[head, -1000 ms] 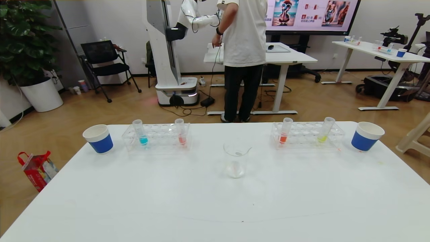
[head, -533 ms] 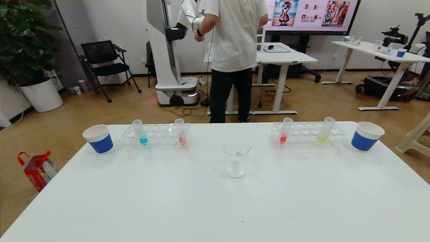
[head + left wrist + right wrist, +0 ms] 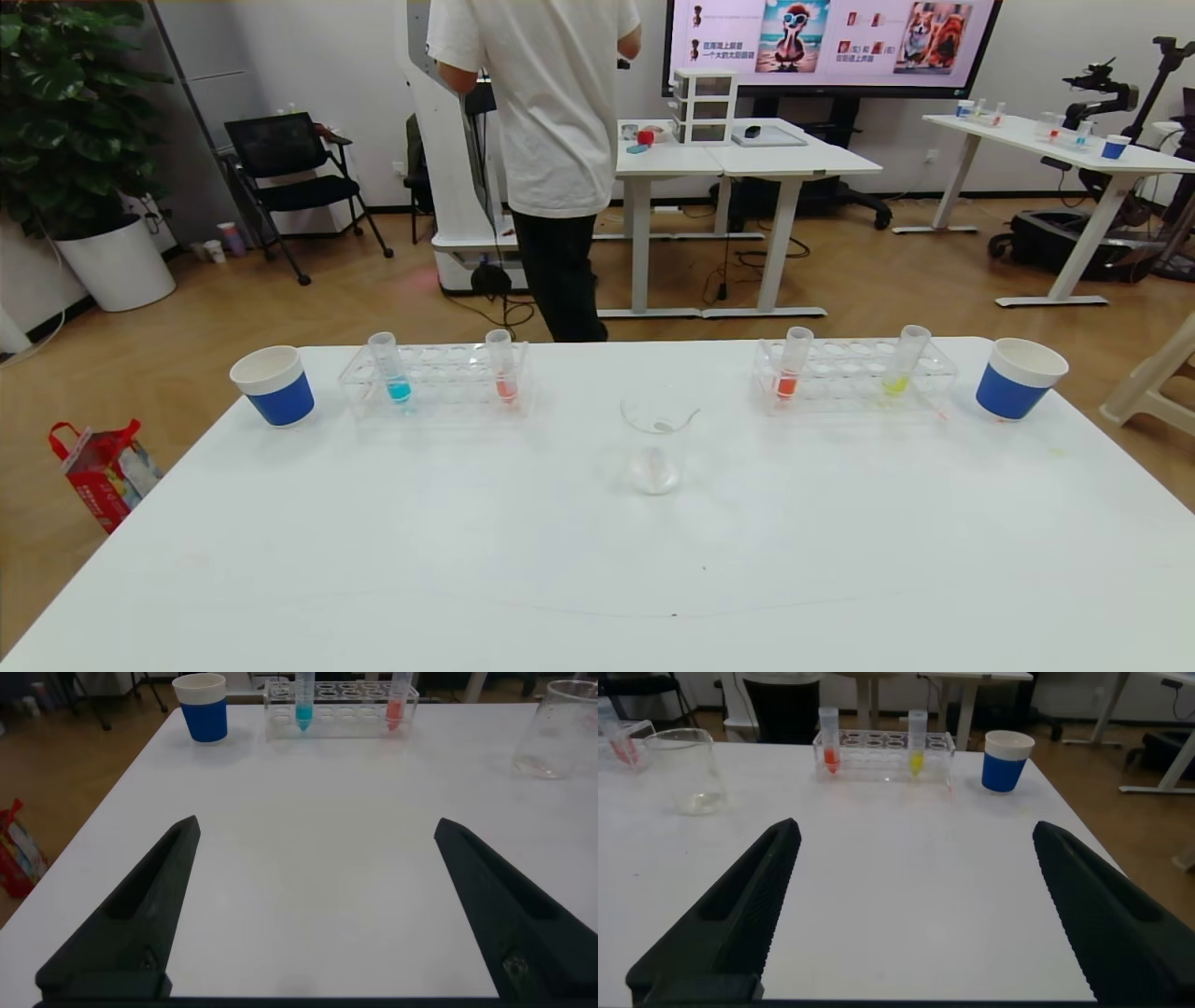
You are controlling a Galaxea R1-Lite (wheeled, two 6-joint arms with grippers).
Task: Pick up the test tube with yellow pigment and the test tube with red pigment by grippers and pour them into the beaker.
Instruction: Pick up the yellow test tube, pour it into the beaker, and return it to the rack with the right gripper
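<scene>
1. My left gripper (image 3: 313, 905) is spread wide over bare table, with the red pigment tube (image 3: 503, 369) racked far ahead.
2. My right gripper (image 3: 910, 905) is spread too, and the yellow pigment tube (image 3: 916, 747) sits racked well ahead.
3. The beaker (image 3: 655, 446) stands between the racks.

Stood mid-table: the beaker (image 3: 656, 455). Behind it on the left, the test tube with red pigment (image 3: 502, 366); on the right, the test tube with yellow pigment (image 3: 905, 360).
</scene>
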